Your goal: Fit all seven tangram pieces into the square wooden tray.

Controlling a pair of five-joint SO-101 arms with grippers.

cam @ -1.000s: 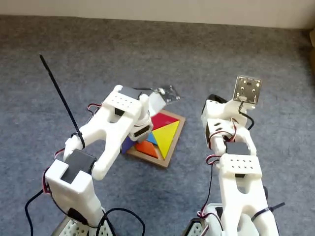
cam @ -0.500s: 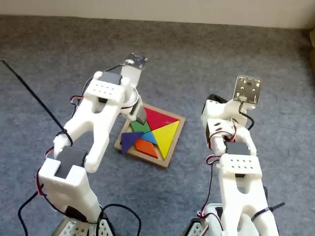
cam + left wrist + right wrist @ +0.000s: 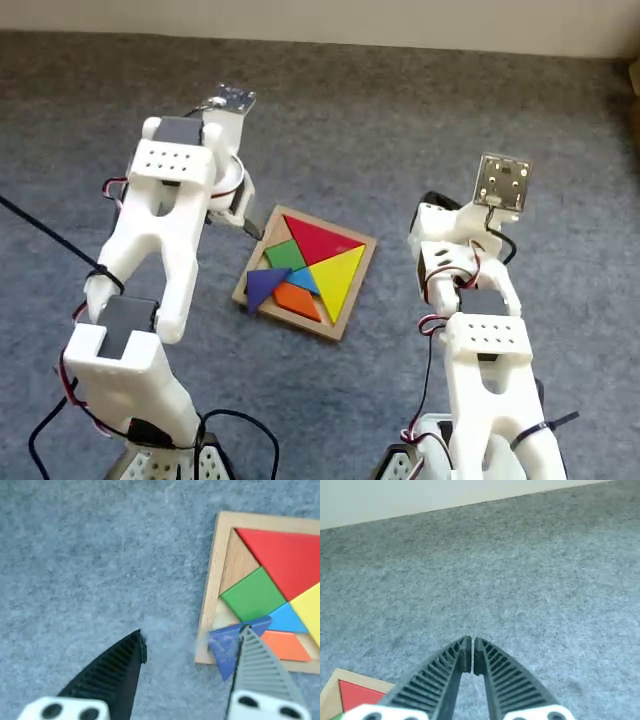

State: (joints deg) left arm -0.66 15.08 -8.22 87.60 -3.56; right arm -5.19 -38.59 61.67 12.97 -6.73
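The square wooden tray lies on grey carpet between the arms. It holds a red triangle, yellow triangle, green square, light blue piece and orange piece. A dark blue triangle lies tilted over the tray's rim, one tip hanging outside. Bare wood shows beside the red triangle. My left gripper hangs open and empty above the carpet just outside that rim, its grey finger over the blue triangle. My right gripper is shut and empty, off the tray's corner.
Grey carpet runs all around the tray, with a pale wall base along the far edge. The right arm stands folded to the tray's right. A black cable tie sticks out from the left arm.
The left arm has swung from over the tray to its left and farther back, uncovering the pieces. The dark blue triangle now shows across the rim. The right arm has kept still.
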